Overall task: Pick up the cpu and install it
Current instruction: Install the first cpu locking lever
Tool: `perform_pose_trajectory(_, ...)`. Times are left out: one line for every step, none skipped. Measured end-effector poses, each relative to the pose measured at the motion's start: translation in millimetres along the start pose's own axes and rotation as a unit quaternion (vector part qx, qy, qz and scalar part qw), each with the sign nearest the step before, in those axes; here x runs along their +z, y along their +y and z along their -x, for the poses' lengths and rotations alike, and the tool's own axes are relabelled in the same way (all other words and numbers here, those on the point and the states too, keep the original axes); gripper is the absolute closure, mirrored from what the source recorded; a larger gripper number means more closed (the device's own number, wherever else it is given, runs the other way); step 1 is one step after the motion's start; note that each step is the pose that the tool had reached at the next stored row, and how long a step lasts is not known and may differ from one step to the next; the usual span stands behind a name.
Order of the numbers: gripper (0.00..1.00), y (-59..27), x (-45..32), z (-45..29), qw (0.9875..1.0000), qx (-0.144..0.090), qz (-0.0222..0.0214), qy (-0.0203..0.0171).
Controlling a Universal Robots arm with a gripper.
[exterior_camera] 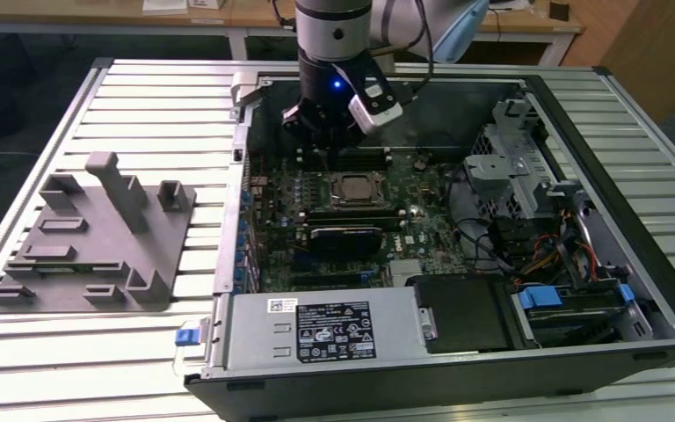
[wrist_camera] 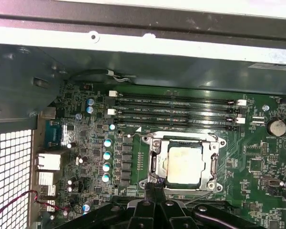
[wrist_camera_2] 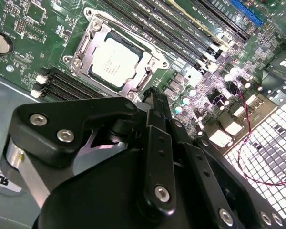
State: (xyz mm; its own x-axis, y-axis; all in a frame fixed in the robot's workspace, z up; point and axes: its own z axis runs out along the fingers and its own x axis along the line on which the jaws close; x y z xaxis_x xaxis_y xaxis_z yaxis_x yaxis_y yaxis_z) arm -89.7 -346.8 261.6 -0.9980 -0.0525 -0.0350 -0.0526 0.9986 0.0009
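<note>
Gripper point(wrist_camera: 153, 188) looks pinched shut with nothing in it, hanging just beside the socket point(wrist_camera: 156, 168). Past it the cpu point(wrist_camera: 185, 164) already sits flat in that socket, dead centre in the exterior view. Seems pretty much installed; can't tell if the latch is clamped.

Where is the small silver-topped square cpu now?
In the exterior view's middle, the cpu sits in the metal-framed socket on the green motherboard, beside the black memory slots, near the gripper.
</note>
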Motion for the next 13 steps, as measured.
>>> perform_pose_trajectory(0.89,0.0,0.0,0.0,1.0000,0.000,0.0000,0.0000)
perform_pose_trajectory(0.89,0.0,0.0,-0.1,1.0000,0.000,0.0000,0.0000)
perform_pose_trajectory(0.89,0.1,-0.1,-0.6,1.0000,0.000,-0.0001,0.0001)
perform_pose_trajectory(0.89,0.1,-0.2,-1.9,1.0000,0.000,-0.0002,0.0001)
perform_pose_trajectory(0.89,0.2,-0.2,-3.8,1.0000,0.000,-0.0001,0.0001)
perform_pose_trajectory(0.89,0.3,-0.1,-5.9,1.0000,0.000,0.0000,0.0000)
perform_pose_trajectory(0.89,0.4,-0.2,-8.2,1.0000,0.000,0.0000,0.0000)
perform_pose_trajectory(0.89,0.5,-0.2,-10.5,1.0000,0.000,0.0000,0.0000)
perform_pose_trajectory(0.89,0.7,-0.2,-12.7,1.0000,0.000,0.0000,0.0000)
perform_pose_trajectory(0.89,0.8,-0.2,-15.0,1.0000,0.000,0.0000,0.0000)
perform_pose_trajectory(0.89,0.9,-0.2,-17.4,1.0000,0.000,0.0000,0.0000)
perform_pose_trajectory(0.89,1.0,-0.2,-19.5,1.0000,0.000,0.0000,0.0000)
perform_pose_trajectory(0.89,1.1,-0.1,-21.5,1.0000,0.000,0.0000,0.0000)
